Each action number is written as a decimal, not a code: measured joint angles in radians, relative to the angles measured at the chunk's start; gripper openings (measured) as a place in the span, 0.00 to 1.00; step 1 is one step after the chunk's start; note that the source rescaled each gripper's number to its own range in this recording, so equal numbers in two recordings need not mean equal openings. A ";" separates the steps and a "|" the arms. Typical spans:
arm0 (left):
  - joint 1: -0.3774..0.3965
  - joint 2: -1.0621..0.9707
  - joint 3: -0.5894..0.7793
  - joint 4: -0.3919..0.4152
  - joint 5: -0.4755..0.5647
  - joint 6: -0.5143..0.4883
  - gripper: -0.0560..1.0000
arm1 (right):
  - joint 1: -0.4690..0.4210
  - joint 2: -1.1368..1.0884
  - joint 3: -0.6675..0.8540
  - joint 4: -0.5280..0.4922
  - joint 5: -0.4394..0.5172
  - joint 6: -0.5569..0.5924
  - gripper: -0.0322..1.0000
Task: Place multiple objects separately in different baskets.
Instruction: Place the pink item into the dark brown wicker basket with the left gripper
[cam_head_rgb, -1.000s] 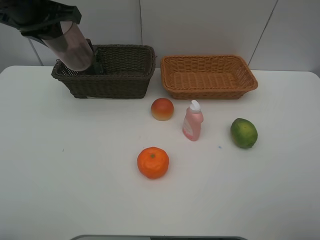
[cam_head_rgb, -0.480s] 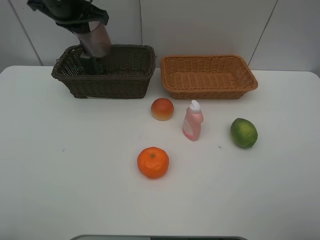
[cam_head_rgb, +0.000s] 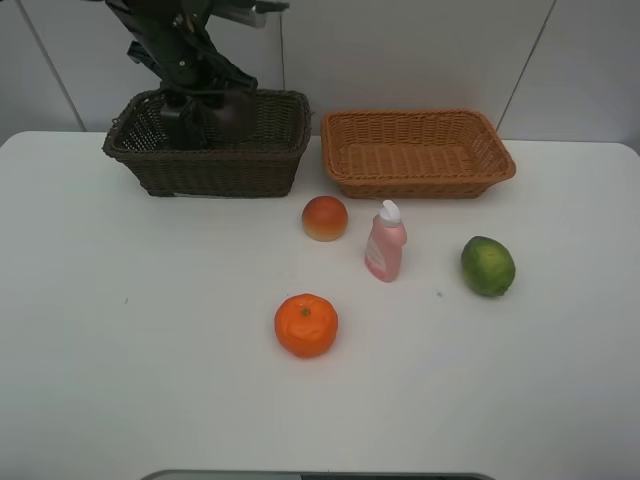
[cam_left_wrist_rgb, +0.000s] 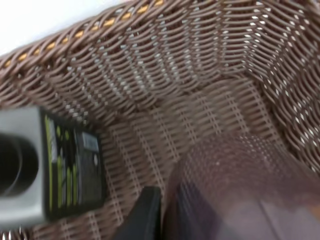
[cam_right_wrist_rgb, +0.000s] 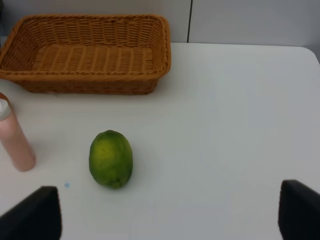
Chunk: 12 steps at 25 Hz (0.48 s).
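White table before pale wall panels; left fingers clamped on purple cup, right fingers apart.

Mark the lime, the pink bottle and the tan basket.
lime (cam_head_rgb: 488, 266), exterior high view, middle of the fruit.
pink bottle (cam_head_rgb: 384, 252), exterior high view, middle of its pink body.
tan basket (cam_head_rgb: 420, 186), exterior high view, front wall.

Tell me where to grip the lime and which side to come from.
Grip the lime across its narrower middle, straight down from above with the open right gripper. It lies on the table, apart from the pink bottle, so both flanks look free.
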 joint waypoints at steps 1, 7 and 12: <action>0.000 0.012 0.000 0.004 -0.017 0.000 0.06 | 0.000 0.000 0.000 0.000 0.000 0.000 0.86; 0.000 0.064 -0.002 0.007 -0.076 0.000 0.06 | 0.000 0.000 0.000 0.000 0.000 0.000 0.86; 0.000 0.088 -0.003 0.007 -0.073 0.000 0.06 | 0.000 0.000 0.000 0.000 0.000 0.000 0.86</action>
